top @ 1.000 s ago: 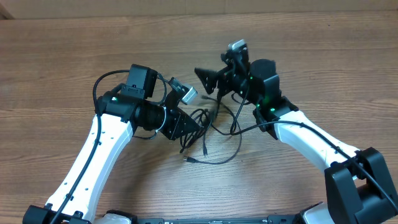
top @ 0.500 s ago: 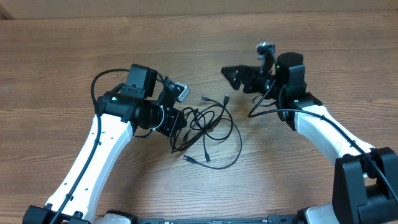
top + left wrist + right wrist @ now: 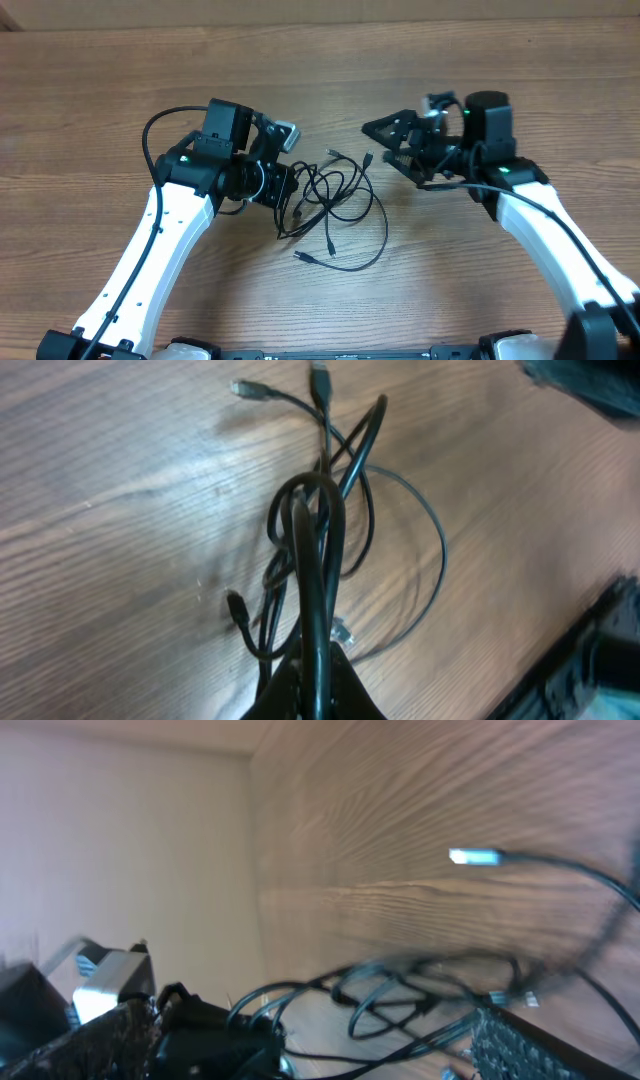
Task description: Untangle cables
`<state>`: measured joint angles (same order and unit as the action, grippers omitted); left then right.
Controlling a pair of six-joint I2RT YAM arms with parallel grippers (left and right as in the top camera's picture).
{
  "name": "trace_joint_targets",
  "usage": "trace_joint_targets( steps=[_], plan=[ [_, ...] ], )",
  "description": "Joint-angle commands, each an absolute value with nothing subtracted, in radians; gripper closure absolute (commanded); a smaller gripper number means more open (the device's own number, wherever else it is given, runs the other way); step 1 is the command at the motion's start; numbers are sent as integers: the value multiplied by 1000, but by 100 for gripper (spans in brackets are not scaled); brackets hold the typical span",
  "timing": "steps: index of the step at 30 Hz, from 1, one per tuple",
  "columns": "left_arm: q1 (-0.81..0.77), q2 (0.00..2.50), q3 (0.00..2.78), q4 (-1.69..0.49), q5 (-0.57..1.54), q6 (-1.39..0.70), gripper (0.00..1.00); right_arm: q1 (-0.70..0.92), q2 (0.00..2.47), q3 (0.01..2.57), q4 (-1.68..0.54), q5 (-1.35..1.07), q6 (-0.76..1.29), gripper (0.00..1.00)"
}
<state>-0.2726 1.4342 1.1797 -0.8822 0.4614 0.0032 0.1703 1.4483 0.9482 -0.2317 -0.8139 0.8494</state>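
Several cables point(image 3: 322, 575) disappear inside the clamped left tool point(image 3: 314, 665).

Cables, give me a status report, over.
Left claw shut on the cables. Bundle tangled, loops on the table. Right claw open, empty, off to the side. Nothing in the way.
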Motion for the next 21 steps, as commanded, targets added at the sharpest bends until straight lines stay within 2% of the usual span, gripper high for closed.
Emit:
trace_joint_targets(
  steps=[1,3,8,11,16,21],
  plan=[
    [-269,1418,1201,-837,423,-145,96,182,1379,956,-304,-707,1011,0],
    [-269,1418,1201,-805,423,-178,96,208,1378,956,-350,-709,1112,0],
    [-279,1418,1201,-760,424,-188,96,305,1415,955,-332,-641,1206,0],
    [-293,1418,1201,-759,427,-188,96,370,1439,956,-299,-561,1274,8],
    [-327,1418,1201,-757,435,-187,96,433,1480,956,-239,-407,1370,11],
    [-349,1418,1201,-746,438,-187,95,454,1544,956,-226,-356,1373,25]
  ],
)
